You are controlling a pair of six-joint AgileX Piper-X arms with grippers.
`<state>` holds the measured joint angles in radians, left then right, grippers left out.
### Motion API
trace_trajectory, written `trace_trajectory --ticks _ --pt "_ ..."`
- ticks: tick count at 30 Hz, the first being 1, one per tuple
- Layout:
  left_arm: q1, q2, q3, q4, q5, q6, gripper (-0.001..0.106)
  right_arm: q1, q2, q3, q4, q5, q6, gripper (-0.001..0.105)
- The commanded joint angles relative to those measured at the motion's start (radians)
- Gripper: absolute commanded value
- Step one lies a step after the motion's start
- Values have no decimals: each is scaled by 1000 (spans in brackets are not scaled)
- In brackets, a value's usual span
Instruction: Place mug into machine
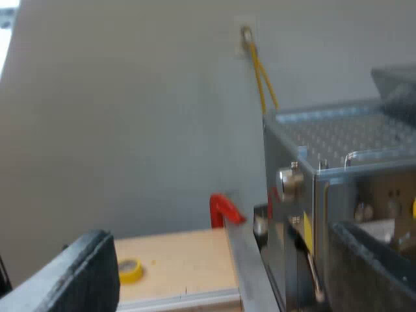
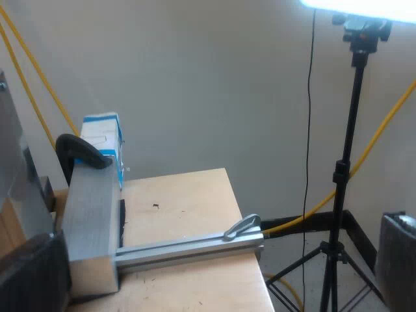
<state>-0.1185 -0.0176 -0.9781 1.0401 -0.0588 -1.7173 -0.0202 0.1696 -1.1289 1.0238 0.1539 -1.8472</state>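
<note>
The left gripper point(image 1: 221, 266) is held wide and empty beside the boxy steel espresso machine point(image 1: 338, 156), the right gripper point(image 2: 214, 273) likewise above the pale wooden table point(image 2: 188, 195); no mug is gripped, so pickup is judged pending.

The boxy metal espresso machine point(image 1: 338, 140) is silver, its top patterned with rows of small dots. The flat wooden tabletop point(image 1: 175, 257) is pale tan, the small roll of tape point(image 1: 130, 270) yellow, the angular plastic piece point(image 1: 224, 209) bright red. The cardboard carton point(image 2: 102, 140) is blue and white, the tall tripod stand point(image 2: 344, 188) black, the long cable point(image 2: 370, 146) yellow.
</note>
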Motion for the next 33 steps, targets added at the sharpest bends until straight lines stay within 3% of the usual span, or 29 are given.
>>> trace_trajectory --ticks 1,4,7,12,20,25,33 --pt "-3 -125 -2 28 -20 -2 67 -4 -80 -2 33 -2 -11 97" --pt "-3 -140 -2 55 -20 -2 67 -4 -160 21 56 -2 -11 97" --pt "-3 -137 -10 182 -20 -5 67 -4 -234 62 61 -1 -11 97" --pt "-3 -137 15 151 -61 -5 67 3 -226 98 89 -11 -17 97" --pt "-3 -136 200 -53 -83 -5 67 3 -223 264 -2 -177 45 97" --pt "-3 -136 318 -68 -72 -5 67 3 -222 365 1 -182 45 97" --pt "-3 -134 451 -66 11 -5 67 3 -221 528 5 -182 41 97"
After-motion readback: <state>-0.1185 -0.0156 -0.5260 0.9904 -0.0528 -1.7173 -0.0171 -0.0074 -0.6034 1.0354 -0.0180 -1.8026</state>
